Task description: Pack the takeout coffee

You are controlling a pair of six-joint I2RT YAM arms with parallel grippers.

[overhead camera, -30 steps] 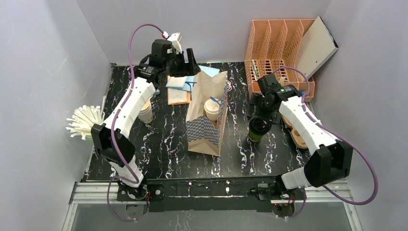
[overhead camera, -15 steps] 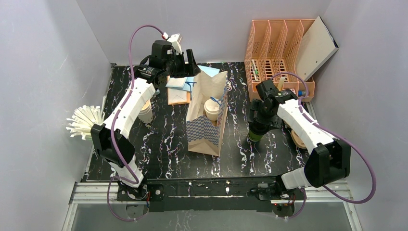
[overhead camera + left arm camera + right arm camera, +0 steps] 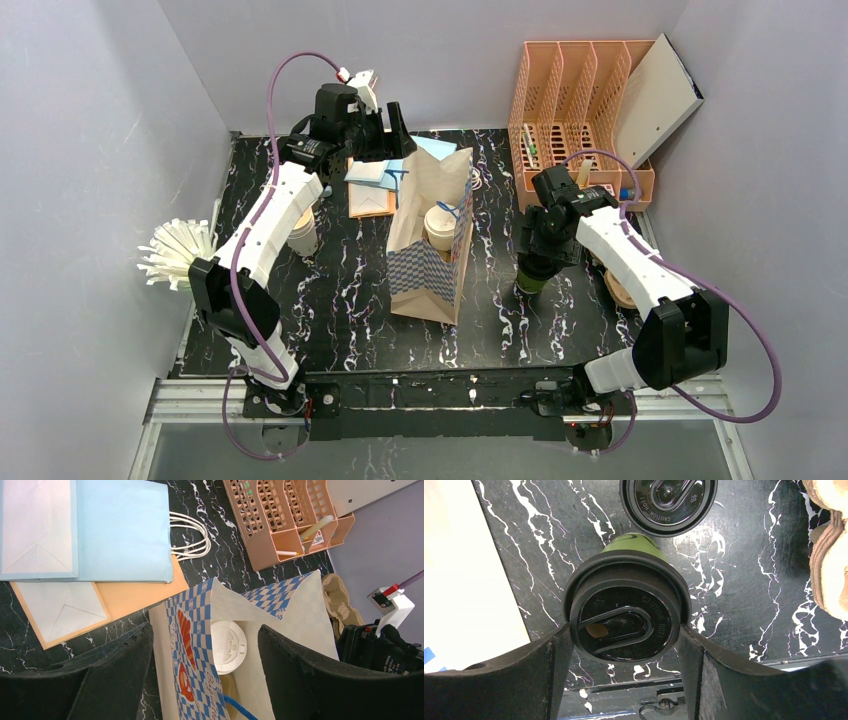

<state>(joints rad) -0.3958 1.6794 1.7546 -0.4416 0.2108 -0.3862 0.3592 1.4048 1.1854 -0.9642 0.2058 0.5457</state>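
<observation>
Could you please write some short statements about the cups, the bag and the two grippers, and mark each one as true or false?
1. The takeout coffee is inside the paper bag. False: it stands on the table right of the bag, between the fingers of the right gripper.
2. A white-lidded cup sits inside the bag. True.
3. The takeout coffee has a black lid on it. True.
4. The left gripper holds a cup. False: its jaws are open above the bag and hold nothing.
5. A loose black lid lies on the table near the coffee. True.
</observation>
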